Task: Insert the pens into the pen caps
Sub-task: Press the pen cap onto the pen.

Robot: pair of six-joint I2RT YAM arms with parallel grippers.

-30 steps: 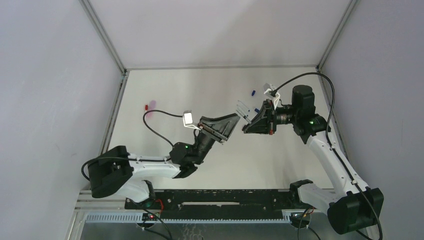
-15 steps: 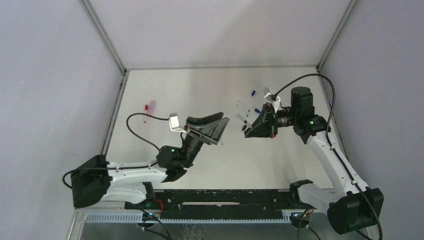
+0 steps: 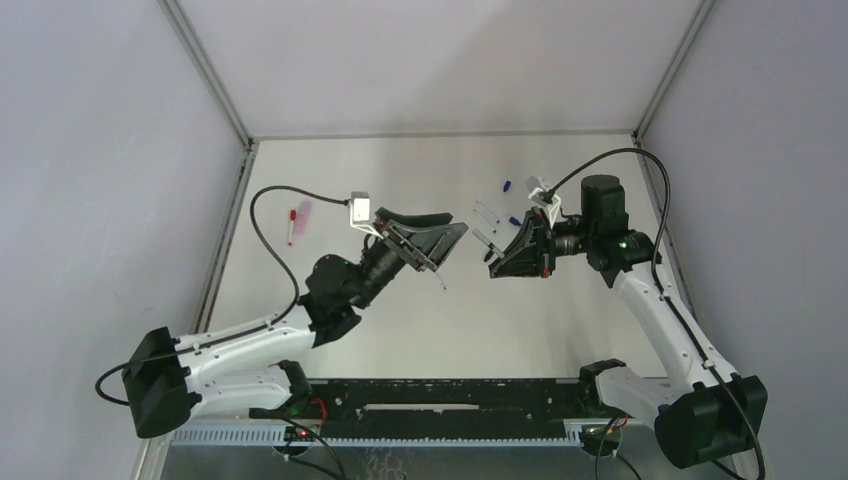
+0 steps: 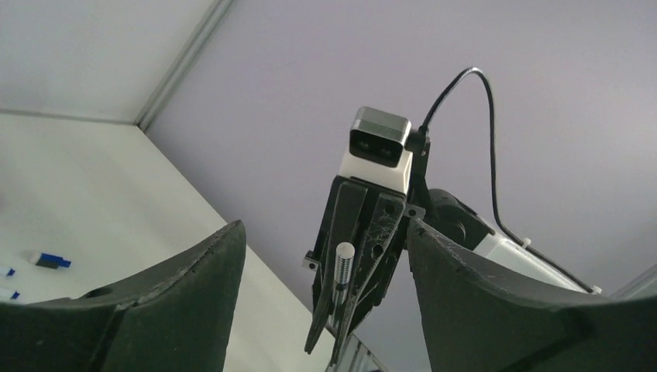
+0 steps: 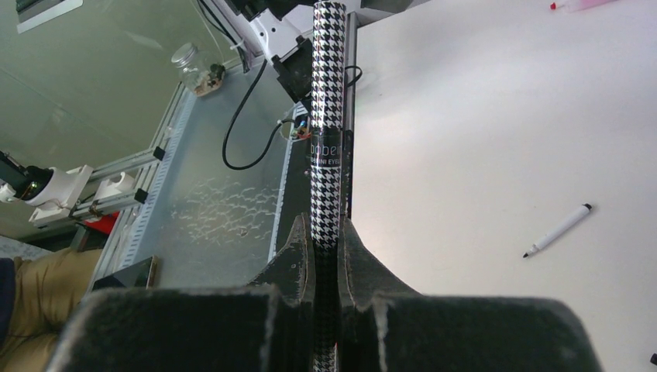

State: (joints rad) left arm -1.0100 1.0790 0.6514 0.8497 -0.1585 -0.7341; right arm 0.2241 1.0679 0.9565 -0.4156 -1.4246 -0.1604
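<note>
My right gripper (image 5: 325,232) is shut on a black-and-white houndstooth pen (image 5: 326,116) that sticks out past its fingertips. It hovers over the table's right middle (image 3: 493,262), pointing at my left gripper (image 3: 450,248). The left gripper (image 4: 321,232) stands open and empty a short way to the left, and the pen's grey end (image 4: 343,263) faces it. A white pen with a dark tip (image 5: 556,231) lies on the table between the arms. A red pen (image 3: 291,225) and a pink marker (image 3: 304,209) lie at the far left. A blue cap (image 3: 507,186) rests at the back right.
Thin white pens (image 3: 485,212) and a small blue piece (image 3: 513,221) lie just behind the right gripper. Grey walls close in the white table (image 3: 400,170) on three sides. A black rail (image 3: 440,395) runs along the near edge. The left arm's cable (image 3: 265,215) loops over the table's left.
My left gripper let go at the pen's end, opened, and drew back to the left, then lifted a little. The right gripper kept its grip and barely moved.
</note>
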